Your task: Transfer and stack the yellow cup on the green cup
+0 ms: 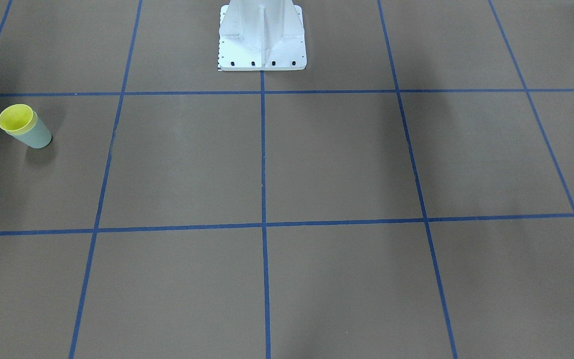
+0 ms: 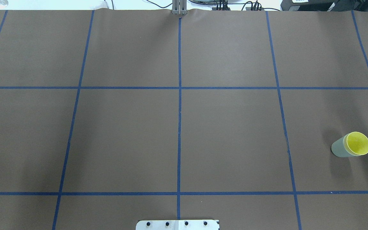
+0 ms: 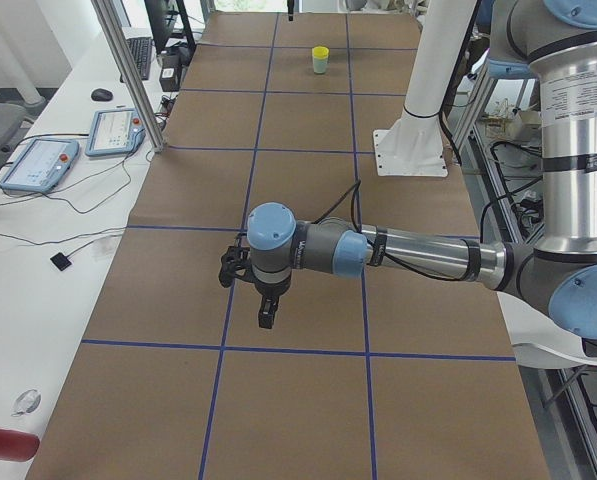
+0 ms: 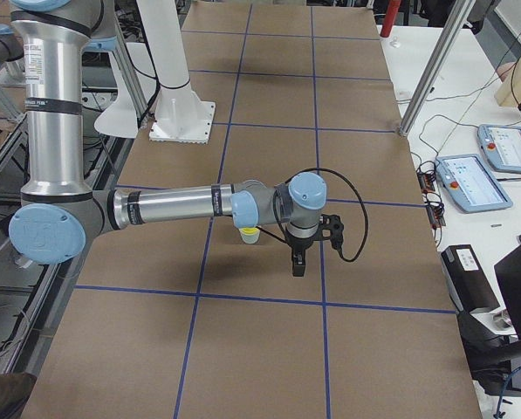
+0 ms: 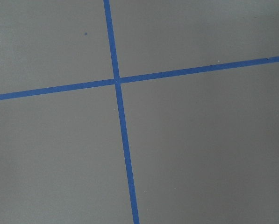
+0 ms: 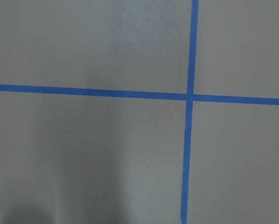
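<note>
The yellow cup (image 1: 16,118) sits nested inside the green cup (image 1: 39,135), upright on the brown table at the robot's right side. The stack also shows in the overhead view, yellow cup (image 2: 358,143) in green cup (image 2: 338,149), and small in the side views (image 3: 320,52) (image 4: 249,231). My left gripper (image 3: 266,318) hangs above the table near the other end, far from the cups. My right gripper (image 4: 296,266) hangs above the table some way from the stack and holds nothing that I can see. Both show only in side views, so I cannot tell if they are open or shut. The wrist views show bare table.
Blue tape lines (image 2: 179,111) grid the brown table. The white robot pedestal (image 1: 262,45) stands at the robot's edge, middle. Teach pendants (image 3: 38,165) (image 4: 474,182) and cables lie on the white bench beyond the table's far side.
</note>
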`<state>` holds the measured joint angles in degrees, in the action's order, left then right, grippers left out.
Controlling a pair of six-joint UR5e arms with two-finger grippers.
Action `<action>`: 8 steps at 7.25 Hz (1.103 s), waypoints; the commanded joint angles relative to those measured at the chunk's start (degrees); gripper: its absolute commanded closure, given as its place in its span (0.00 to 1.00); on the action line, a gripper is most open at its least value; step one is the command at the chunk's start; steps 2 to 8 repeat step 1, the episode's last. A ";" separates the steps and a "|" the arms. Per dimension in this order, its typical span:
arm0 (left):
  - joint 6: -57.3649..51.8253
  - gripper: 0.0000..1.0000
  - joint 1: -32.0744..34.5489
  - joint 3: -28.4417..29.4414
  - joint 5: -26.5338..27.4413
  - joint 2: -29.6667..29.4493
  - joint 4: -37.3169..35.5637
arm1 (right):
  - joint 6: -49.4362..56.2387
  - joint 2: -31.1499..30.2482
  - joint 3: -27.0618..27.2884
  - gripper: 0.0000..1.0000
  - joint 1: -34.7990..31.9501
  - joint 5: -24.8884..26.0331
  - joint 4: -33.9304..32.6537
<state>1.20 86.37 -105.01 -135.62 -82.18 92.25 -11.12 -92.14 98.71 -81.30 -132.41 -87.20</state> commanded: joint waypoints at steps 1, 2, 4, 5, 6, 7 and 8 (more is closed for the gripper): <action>0.03 0.00 -0.06 0.07 0.00 0.00 0.03 | -0.13 -0.06 -0.01 0.00 0.00 -0.04 0.01; 0.03 0.00 -0.06 0.07 0.00 0.00 0.03 | -0.13 -0.06 -0.01 0.00 0.00 -0.04 0.01; 0.03 0.00 -0.06 0.07 0.00 0.00 0.03 | -0.13 -0.06 -0.01 0.00 0.00 -0.04 0.01; 0.03 0.00 -0.06 0.07 0.00 0.00 0.03 | -0.13 -0.06 -0.01 0.00 0.00 -0.04 0.01; 0.03 0.00 -0.06 0.07 0.00 0.00 0.03 | -0.13 -0.06 -0.01 0.00 0.00 -0.04 0.01; 0.03 0.00 -0.06 0.07 0.00 0.00 0.03 | -0.13 -0.06 -0.01 0.00 0.00 -0.04 0.01; 0.03 0.00 -0.06 0.07 0.00 0.00 0.03 | -0.13 -0.06 -0.01 0.00 0.00 -0.04 0.01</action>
